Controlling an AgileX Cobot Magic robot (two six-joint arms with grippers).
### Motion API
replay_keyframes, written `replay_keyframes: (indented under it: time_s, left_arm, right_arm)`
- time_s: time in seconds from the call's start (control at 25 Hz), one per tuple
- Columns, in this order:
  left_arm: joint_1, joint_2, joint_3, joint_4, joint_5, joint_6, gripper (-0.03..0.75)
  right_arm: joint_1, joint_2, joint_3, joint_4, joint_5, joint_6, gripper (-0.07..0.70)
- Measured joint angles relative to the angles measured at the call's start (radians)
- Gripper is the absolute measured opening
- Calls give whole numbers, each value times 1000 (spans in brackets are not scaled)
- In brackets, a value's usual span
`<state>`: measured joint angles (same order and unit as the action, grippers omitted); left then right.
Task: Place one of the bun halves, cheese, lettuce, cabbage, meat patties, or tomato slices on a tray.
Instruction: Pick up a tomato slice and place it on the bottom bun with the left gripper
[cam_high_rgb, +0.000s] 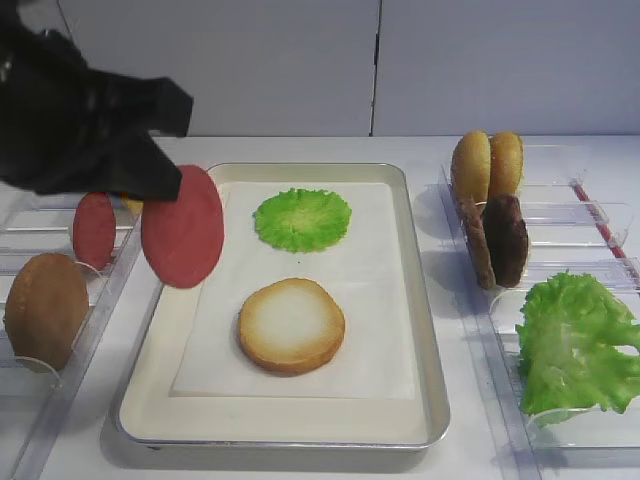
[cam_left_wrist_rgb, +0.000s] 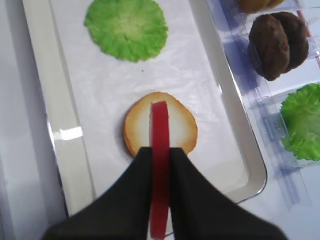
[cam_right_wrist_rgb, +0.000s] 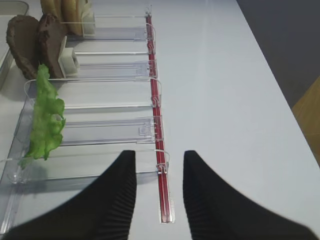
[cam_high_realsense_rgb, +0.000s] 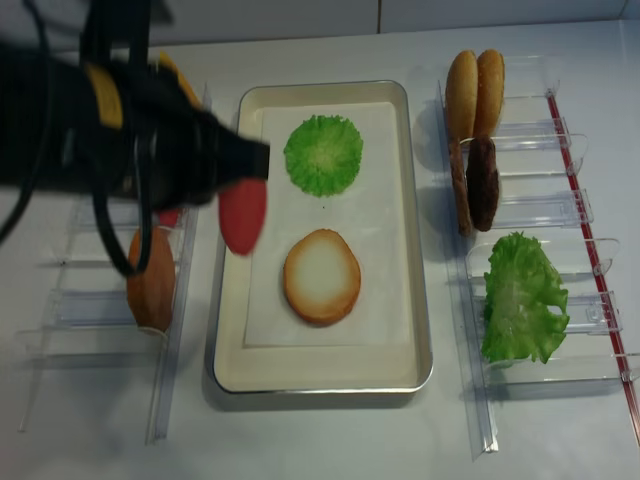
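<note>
Right now two tomato slices are showing: one tomato slice (cam_high_rgb: 183, 227) is being gripped by the left gripper (cam_left_wrist_rgb: 160, 165), the other tomato slice (cam_high_rgb: 94, 230) is standing on edge in the left holder rack (cam_high_rgb: 100, 300) behind it. The held slice is hanging on edge over the left rim of the tray (cam_high_rgb: 420, 300), its flat face turned toward the exterior camera and its long axis running up and down, tilted slightly. In the left wrist view it is appearing edge-on as a narrow red strip between the clenched jaws, lining up above the bun half (cam_left_wrist_rgb: 160, 131) lying cut face up on the white paper liner (cam_high_rgb: 370, 330).

Three more bun pieces are sitting elsewhere: one brown bun (cam_high_rgb: 45, 310) upright in the left rack, and two buns (cam_high_rgb: 487, 165) standing side by side at the far end of the right holder rack (cam_high_rgb: 560, 215). Two meat patties (cam_high_rgb: 497, 240) are standing on edge just in front of those buns. One round green cabbage leaf (cam_high_rgb: 302, 219) is lying flat on the liner, beyond the bun half and apart from it. One ruffled lettuce leaf (cam_high_rgb: 575, 345) is leaning in the nearest right compartment.

The right gripper (cam_right_wrist_rgb: 159, 165) is hovering above the near end of the right rack, jaws apart and gripping nothing.
</note>
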<state>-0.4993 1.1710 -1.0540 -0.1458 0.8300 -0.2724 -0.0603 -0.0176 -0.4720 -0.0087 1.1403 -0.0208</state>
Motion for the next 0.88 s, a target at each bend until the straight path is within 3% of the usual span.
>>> replay_keyframes:
  time_s: [0.08,0.2,0.28,0.4,0.56,0.68,0.76,0.88]
  left_arm:
    - [72,-13,81,-174,-41,118,72]
    - [176,2,186,-553,-56,431,72]
    - [231,28,241,-823,-41,685,72]
    - [297,84,297,-1114,3,949,72]
    - [329,160,353,-1283,34,1091,72]
    - [331,236,363,-1354,90,1161,72]
    - [331,284,365,-1403,130,1195,72]
    - [331,353,365,-1443,148,1208,72]
  right_arm:
    - [0,0,0,0,0,0,255]
    - [0,0,0,0,0,0,255]
    - [0,0,0,0,0,0,255]
    - [0,0,0,0,0,0,255]
    - [0,0,0,0,0,0,255]
    - [0,0,0,0,0,0,255]
    - [0,0,0,0,0,0,255]
    - [0,0,0,0,0,-2,255]
